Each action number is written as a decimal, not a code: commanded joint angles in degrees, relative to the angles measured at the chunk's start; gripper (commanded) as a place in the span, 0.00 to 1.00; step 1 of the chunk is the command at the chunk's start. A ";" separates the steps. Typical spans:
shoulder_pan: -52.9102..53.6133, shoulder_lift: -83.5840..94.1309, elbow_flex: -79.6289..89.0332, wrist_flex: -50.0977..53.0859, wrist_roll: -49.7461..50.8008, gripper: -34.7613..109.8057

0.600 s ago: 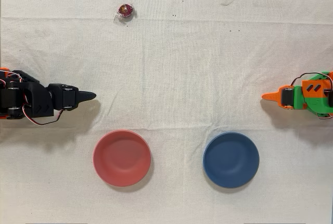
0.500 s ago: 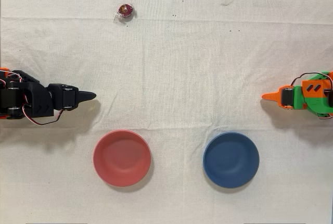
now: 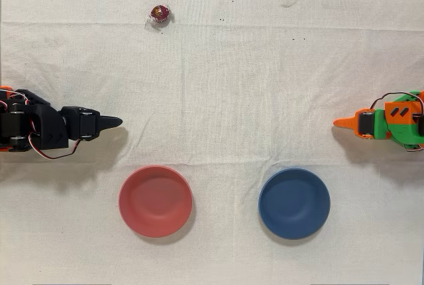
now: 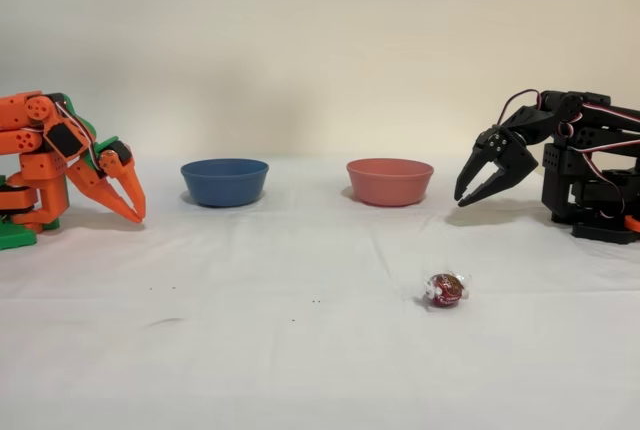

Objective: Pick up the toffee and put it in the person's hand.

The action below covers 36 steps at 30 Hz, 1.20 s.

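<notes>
lying round with no clear long axis, toffee [image 3: 159, 13] sits well apart from gripper [image 4: 471, 193].

black arm folded low – gripper [image 4: 476, 188] tilted down, jaws slightly parted, holding nothing.

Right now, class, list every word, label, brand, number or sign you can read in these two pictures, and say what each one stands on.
None can be read.
Toffee: the red and gold foil shows a pattern, too small to tell as text.
Red bowl, blue bowl, cloth and black arm: no lettering shows.
</notes>
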 commanded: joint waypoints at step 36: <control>0.44 4.04 2.90 0.09 2.72 0.24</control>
